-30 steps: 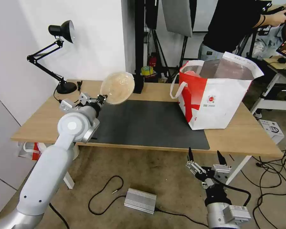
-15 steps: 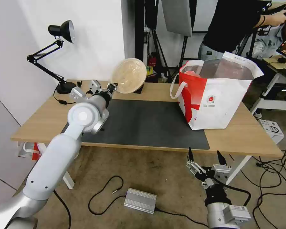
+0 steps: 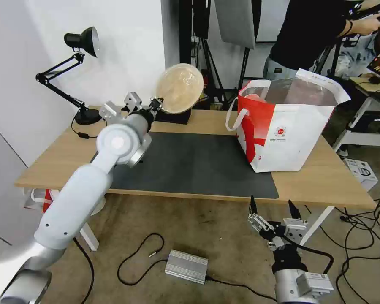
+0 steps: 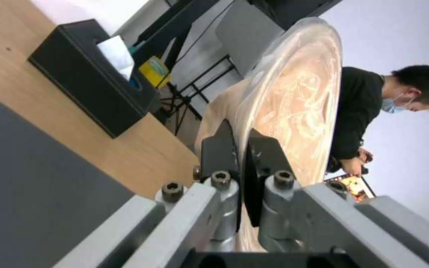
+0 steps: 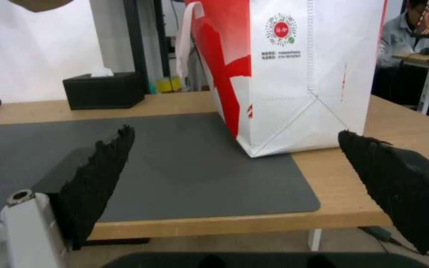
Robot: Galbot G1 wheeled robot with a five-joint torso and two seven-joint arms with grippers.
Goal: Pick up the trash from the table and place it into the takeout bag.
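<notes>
My left hand is clamped on the rim of the beige paper-like bowl, which I hold up on edge in the upper middle of the head view, above the far edge of the desk and the black tissue box. In the left wrist view my two black pads pinch the rim from either side, the bowl's disc standing tall beyond them. The takeout bag stands open on the right of the head view, well apart from the bowl, with its mouth about level with it. So the bowl has to travel across toward the right of the frame. My right hand hangs below the desk's front edge at lower right, spread wide and empty.
</notes>
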